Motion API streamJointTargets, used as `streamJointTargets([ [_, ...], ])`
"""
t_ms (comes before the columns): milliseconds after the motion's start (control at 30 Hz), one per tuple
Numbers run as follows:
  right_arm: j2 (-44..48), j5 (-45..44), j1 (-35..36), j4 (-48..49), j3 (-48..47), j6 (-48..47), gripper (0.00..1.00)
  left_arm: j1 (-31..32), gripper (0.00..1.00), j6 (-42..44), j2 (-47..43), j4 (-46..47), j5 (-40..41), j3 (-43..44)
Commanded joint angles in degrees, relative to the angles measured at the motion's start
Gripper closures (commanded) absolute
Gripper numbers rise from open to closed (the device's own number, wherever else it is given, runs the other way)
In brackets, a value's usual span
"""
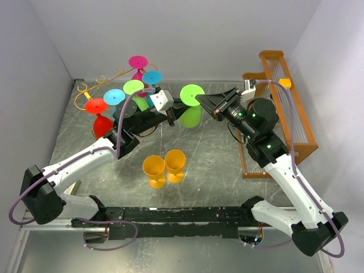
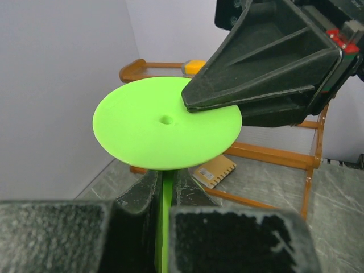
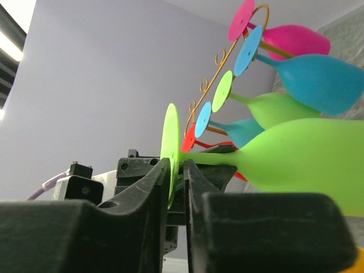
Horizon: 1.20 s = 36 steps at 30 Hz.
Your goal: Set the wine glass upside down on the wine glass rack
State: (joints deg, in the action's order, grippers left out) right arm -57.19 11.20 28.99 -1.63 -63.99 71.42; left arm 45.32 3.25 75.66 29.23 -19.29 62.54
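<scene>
- The grey marbled table surface (image 1: 227,170) carried everything you had to work with.
- The bulky orange-brown wooden slatted rack (image 1: 296,114) lay along the right edge of the surface. By my reading it had no part in this job.
- The thin gold wire wine glass rack (image 1: 114,74) stood at the far-left corner of the surface.
- Five plastic hung glasses (image 1: 133,87) in pink, blue, green, cyan and red sat on its rails, flat bases up and bowls down.
- The lime-green plastic wine glass (image 1: 192,94) was not yet on that rack. It hung in the air over the far middle of the surface, near the rack's right end but apart from it. It was already inverted, with its round base uppermost.
- Two yellow-orange plastic goblets (image 1: 165,168) stood upright side by side near the middle of the surface, with neither arm near them.
- Your left gripper (image 2: 165,193) was pressed together on the green stem just below the base.
- Your right gripper (image 3: 177,170) had its jaws standing narrowly on either side of the base's rim. You could not tell from these views whether they were actually pinching it.
- I judged the turning-over done. What remained was to carry the glass to the rails, slide its stem in so the base rested on them, and let go.
</scene>
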Motion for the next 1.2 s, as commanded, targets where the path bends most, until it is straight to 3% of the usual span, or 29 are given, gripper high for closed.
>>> streamJointTargets([
  [0, 0.7, -0.1, 0.1, -2.0, -0.6, 1.4, 0.9, 0.3, 0.93, 1.2, -2.1, 0.5, -4.0, 1.0],
  [100, 1.3, -0.1, 0.1, -1.6, 0.2, 2.4, 1.0, 0.3, 0.92, 0.5, -2.4, -0.9, -3.7, 1.2],
  [133, 1.4, -0.1, 0.0, -1.2, 0.6, 2.9, 1.0, 0.2, 0.88, -0.3, -2.5, -1.6, -3.2, 1.5],
  [200, 1.6, -0.1, 0.1, 0.8, 1.5, 3.3, 1.0, 0.2, 0.59, -2.3, -2.3, -6.3, -2.3, 3.7],
  [233, 1.6, -0.1, 0.1, 1.7, 1.7, 2.7, 1.0, 0.3, 0.5, -3.2, -2.2, -9.7, -2.4, 5.4],
  [367, 1.9, -1.7, 0.1, 0.7, 0.1, -0.5, 1.0, 0.3, 0.38, -10.3, -4.3, -15.5, -1.9, 5.5],
  [500, 3.1, -4.3, 0.1, -0.4, -0.6, -4.3, 1.0, 0.3, 0.33, -21.4, -8.5, -14.5, -1.3, 1.3],
  [633, 3.6, -3.3, 0.1, 1.1, -0.1, -7.3, 1.0, 0.2, 0.32, -40.3, -10.4, -2.3, -6.3, -4.8],
  [767, 4.1, -0.9, 0.1, 2.6, 0.9, -8.6, 1.0, 0.2, 0.31, -53.8, -11.2, 2.9, -2.7, -7.6],
  [967, 5.0, 1.9, 0.1, 2.3, 1.4, -10.4, 1.0, 0.2, 0.31, -62.0, -10.6, -2.6, 1.8, -4.9],
  [1167, 5.8, 3.3, 0.1, 0.6, 1.8, -11.8, 1.0, 0.2, 0.4, -65.3, -11.1, -3.5, 5.9, -5.3],
])
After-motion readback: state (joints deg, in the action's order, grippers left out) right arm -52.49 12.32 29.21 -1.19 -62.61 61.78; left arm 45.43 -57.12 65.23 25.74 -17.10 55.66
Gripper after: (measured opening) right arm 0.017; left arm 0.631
